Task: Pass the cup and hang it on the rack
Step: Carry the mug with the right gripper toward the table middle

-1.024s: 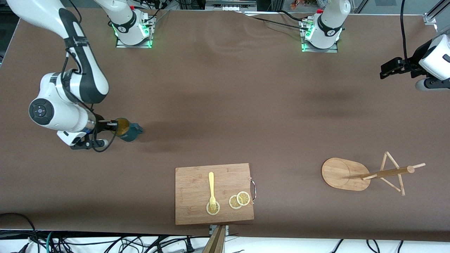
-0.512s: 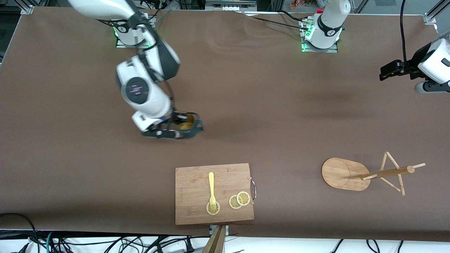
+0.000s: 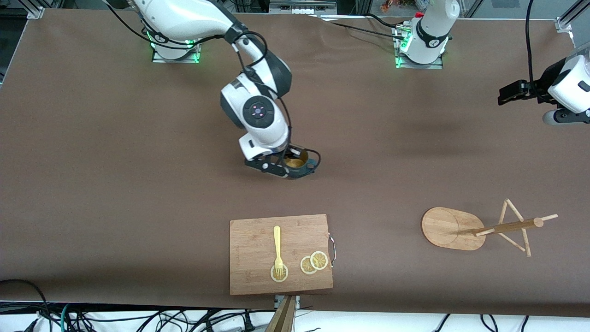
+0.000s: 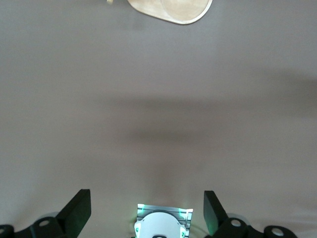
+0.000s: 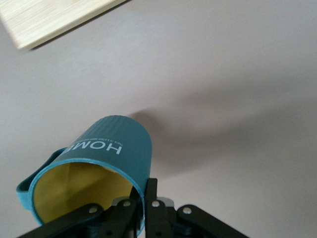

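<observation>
My right gripper (image 3: 289, 162) is shut on the rim of the cup (image 3: 300, 165), a dark teal ribbed mug with a yellow inside and a side handle. It holds the cup over the middle of the table. In the right wrist view the cup (image 5: 94, 173) fills the foreground, its wall pinched between the black fingers (image 5: 151, 198). The rack (image 3: 479, 228), a bamboo mug tree, stands upright toward the left arm's end, its oval base (image 3: 449, 228) also showing in the left wrist view (image 4: 173, 10). My left gripper (image 3: 509, 92) waits open above that end of the table, nothing between its fingers (image 4: 77, 210).
A wooden cutting board (image 3: 258, 272) lies near the front edge, carrying a yellow fork (image 3: 277, 246) and lemon slices (image 3: 314, 263). Its corner (image 5: 44, 20) shows in the right wrist view. Cables hang along the front edge.
The right arm has swung the held cup from its own end of the table to over the middle. The left arm has barely moved.
</observation>
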Available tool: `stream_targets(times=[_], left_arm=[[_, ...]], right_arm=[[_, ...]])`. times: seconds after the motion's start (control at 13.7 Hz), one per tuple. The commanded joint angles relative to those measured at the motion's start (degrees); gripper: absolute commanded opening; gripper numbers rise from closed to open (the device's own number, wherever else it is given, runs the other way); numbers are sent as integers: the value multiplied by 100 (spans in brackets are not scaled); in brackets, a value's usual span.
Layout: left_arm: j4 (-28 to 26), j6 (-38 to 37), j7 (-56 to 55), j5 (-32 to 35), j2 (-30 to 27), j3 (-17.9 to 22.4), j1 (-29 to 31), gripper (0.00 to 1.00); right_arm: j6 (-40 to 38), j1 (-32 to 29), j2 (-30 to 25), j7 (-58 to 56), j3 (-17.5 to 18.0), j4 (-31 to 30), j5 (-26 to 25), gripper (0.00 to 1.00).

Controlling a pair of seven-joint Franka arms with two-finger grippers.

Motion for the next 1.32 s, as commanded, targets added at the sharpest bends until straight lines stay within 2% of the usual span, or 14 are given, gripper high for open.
stream_targets(times=[0.0,0.29,0.59,0.66,0.73,0.88,0.95,1.1,1.24], left_arm=[[109,-198,-64,7,215,-23,54,100],[135,-286,-599,-45,399,-84,-34,100],[153,-286,-662,-72,488,-102,-113,100],[118,-286,-654,-80,488,-102,-113,100],[39,-286,-636,-89,479,-119,-96,100],[-320,-181,-601,-212,304,-128,-61,100],[-670,37,-601,-204,60,-128,-52,100],[-1967,957,-592,-186,-887,-180,-60,100],[-2710,1479,-566,-168,-1374,-242,-43,100]], right_arm=[[227,410,156,158,-68,238,-20,0],[246,648,411,167,-59,238,32,0],[325,815,658,184,-50,299,50,0],[299,815,658,193,-41,299,50,39],[237,824,605,167,-50,308,24,98],[-33,754,500,158,-59,465,41,100],[-514,736,499,123,-76,849,41,100],[-1595,570,499,10,-68,1667,32,100],[-2222,315,247,-673,-94,1820,24,100]])
